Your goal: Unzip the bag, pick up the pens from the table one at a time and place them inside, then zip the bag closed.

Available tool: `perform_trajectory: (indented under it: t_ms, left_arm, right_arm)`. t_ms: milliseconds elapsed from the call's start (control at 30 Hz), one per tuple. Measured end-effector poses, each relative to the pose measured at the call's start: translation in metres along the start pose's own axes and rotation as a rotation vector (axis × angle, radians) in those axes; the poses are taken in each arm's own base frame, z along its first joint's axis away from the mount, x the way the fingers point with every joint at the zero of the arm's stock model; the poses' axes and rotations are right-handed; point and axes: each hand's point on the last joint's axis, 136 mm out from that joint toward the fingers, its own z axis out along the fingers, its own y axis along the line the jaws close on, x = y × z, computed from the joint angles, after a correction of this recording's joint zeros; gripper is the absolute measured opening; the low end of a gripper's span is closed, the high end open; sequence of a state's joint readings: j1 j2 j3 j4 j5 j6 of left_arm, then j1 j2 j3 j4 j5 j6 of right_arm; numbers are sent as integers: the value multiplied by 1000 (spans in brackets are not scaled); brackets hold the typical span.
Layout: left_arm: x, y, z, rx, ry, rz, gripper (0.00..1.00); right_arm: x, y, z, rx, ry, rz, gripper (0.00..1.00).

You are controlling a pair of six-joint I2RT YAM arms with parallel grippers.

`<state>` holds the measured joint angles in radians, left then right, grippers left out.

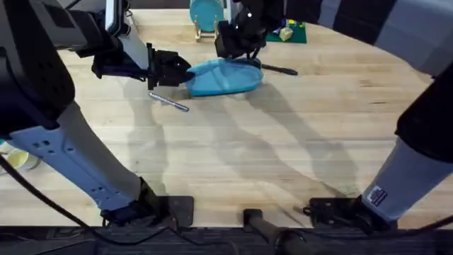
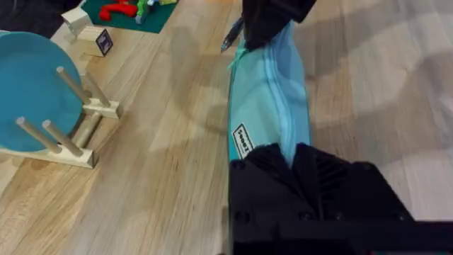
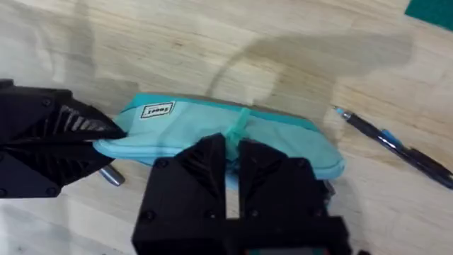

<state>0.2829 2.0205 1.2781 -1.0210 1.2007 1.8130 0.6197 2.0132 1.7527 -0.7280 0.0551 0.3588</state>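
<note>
The bag [image 1: 223, 78], a light turquoise-blue soft fabric pouch with a zipper running along its length, is lying on the far middle of the pale butcher-block wooden table [image 1: 269, 156], with a gripper at its left end and another at its middle.

At its left end, the left gripper [image 1: 180, 71] is reaching in from the left, its black fingers [image 2: 283, 166] pressing together on the end of the pouch just beside a small white label [image 2: 242, 140]; in the left wrist view the fabric is disappearing between the fingers. Just near of that gripper, a slim silver-grey metallic pen [image 1: 168, 102] is lying on the bare wood, apart from the pouch; its end [image 3: 112, 175] is also peeking out beside the left gripper in the right wrist view.

Farther right, the right gripper [image 1: 237, 55] is hanging over the far edge of the pouch. Its black fingers [image 3: 210, 159] are standing nearly together, pinching the turquoise zipper pull [image 3: 238, 129] at the middle of the zipper line [image 2: 272, 85], which is looking partly open.

To the right of the pouch, a slim black pen [image 1: 277, 69] is resting on the table, just beside the pouch's right end. Behind the pouch, a round teal disc [image 1: 205, 14] is standing on a wooden rack [image 2: 85, 134].
</note>
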Motion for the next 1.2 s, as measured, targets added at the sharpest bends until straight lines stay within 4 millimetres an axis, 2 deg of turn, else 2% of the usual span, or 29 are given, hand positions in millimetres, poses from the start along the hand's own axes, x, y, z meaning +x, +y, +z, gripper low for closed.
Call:
perform_trajectory:
  t_ms: [100, 433, 700, 833, 1000, 1200]
  left_arm:
    - [0, 0, 0, 0, 0, 0, 42]
    - [0, 0, 0, 0, 0, 1, 42]
    - [0, 0, 0, 0, 2, 1, 42]
    - [1, 0, 0, 0, 3, 1, 42]
    - [1, 0, 0, 0, 3, 1, 42]
    - [1, 0, 0, 0, 3, 1, 42]
  right_arm:
    - [0, 0, 0, 1, 1, 0, 37]
    - [-10, 5, -5, -12, -32, -48, 31]
    - [-28, 34, -30, -50, -86, -145, 31]
    - [-23, 42, -33, -55, -74, -185, 30]
    - [-10, 34, -32, -20, -22, -215, 30]
    - [-16, 23, -32, 29, -41, -221, 31]
